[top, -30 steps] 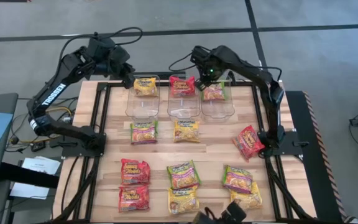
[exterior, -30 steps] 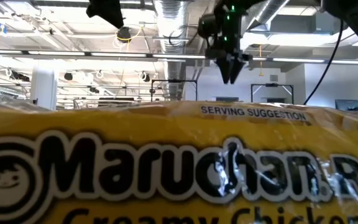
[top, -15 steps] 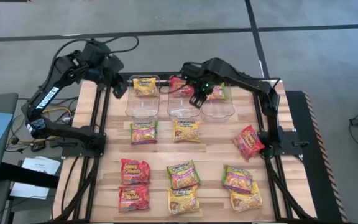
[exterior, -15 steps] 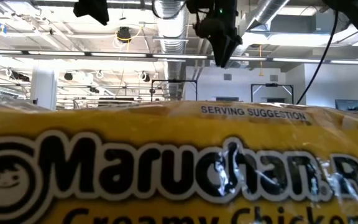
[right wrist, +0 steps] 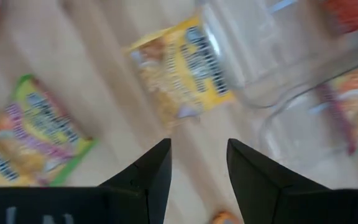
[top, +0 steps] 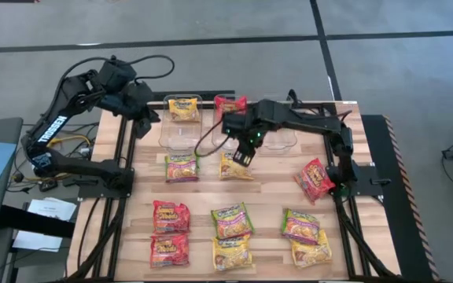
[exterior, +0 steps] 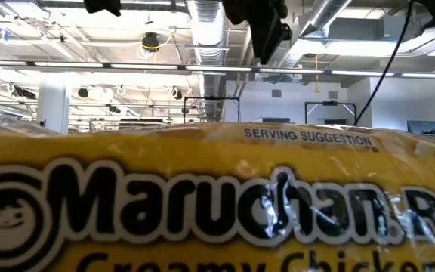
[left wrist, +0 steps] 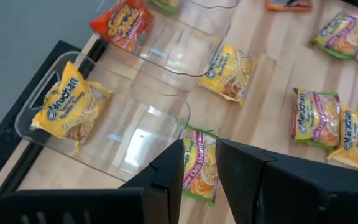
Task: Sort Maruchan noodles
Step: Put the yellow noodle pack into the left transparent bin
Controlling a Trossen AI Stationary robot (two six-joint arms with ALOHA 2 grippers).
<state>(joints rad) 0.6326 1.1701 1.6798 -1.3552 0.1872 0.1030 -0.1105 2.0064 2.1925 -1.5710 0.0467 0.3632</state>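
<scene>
Several Maruchan packets lie flat on the wooden table: a yellow one [top: 236, 167] and a green one [top: 182, 167] just before the bins, and red, green and yellow ones in the near rows. A yellow packet [top: 183, 108] lies in the left bin and a red one [top: 229, 104] in the middle bin. My right gripper [top: 242, 151] hovers open over the table's yellow packet [right wrist: 182, 68], touching nothing. My left gripper [top: 144, 118] hangs open left of the left bin; its own view shows the green packet [left wrist: 197, 165] beyond its fingers.
Three clear bins stand in a row at the far edge: left [top: 178, 134], middle [top: 228, 130], right [top: 281, 140]. My right arm crosses over the right bin. A yellow packet [exterior: 202, 204] close to the low camera blocks that view. Bare wood lies between the packet rows.
My right gripper has swung from above the right bin toward the table's left and near edge, coming over the yellow packet in front of the middle bin. My left gripper has moved toward the table's near edge. No packet has moved.
</scene>
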